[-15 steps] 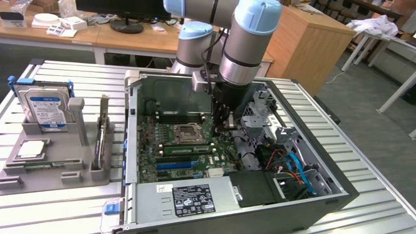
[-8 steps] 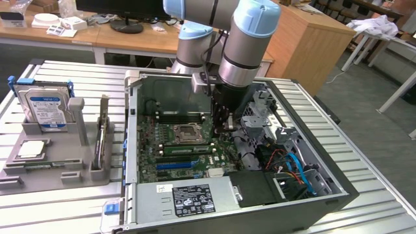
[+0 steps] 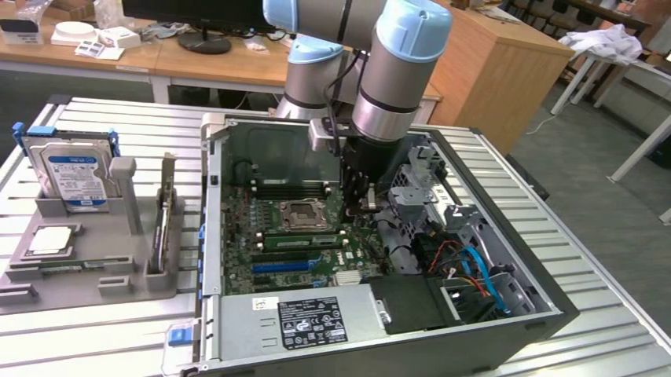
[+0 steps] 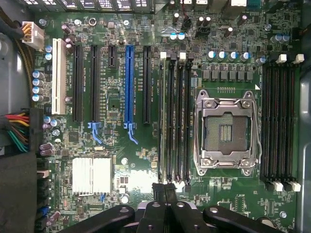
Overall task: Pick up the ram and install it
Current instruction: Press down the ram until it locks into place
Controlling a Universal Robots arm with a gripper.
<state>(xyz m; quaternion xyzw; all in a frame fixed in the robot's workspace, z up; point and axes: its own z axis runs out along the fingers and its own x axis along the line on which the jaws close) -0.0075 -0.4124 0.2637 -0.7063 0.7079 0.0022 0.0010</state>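
Green ram [image 3: 298, 239] looks to be standing in a memory slot on the motherboard [image 3: 267, 271], just beside the empty processor socket [image 3: 304, 214], on the side of the socket nearer the exterior camera. That reading is a judgement; the stick is thin and partly lost among the other slots. Its long axis runs along the slot, roughly left to right in the exterior view.

Gripper [image 3: 362, 206] is down inside the open computer case [image 3: 545, 310], low over the board. Fingers are pressed together. Nothing is clearly pinched between them, though a sliver that thin could not be told apart from the dark pads.

Key relation: from the gripper the ram lies toward the exterior view's left and slightly toward the camera, near but not visibly touching. In the wrist view the gripper [image 4: 165, 191] sits at one end of the slot bank [image 4: 175, 116] next to the socket [image 4: 224, 132], with the finger line crossing the slots' long axis. So the hand is turned crosswise to the stick, off its end and not over its middle.

Outside the case, a grey tray [image 3: 94, 275] holds a hard drive [image 3: 68, 173]. A thin board [image 3: 168, 208] stands on edge in the tray, well apart from the gripper. Whether it is another stick, cannot tell.
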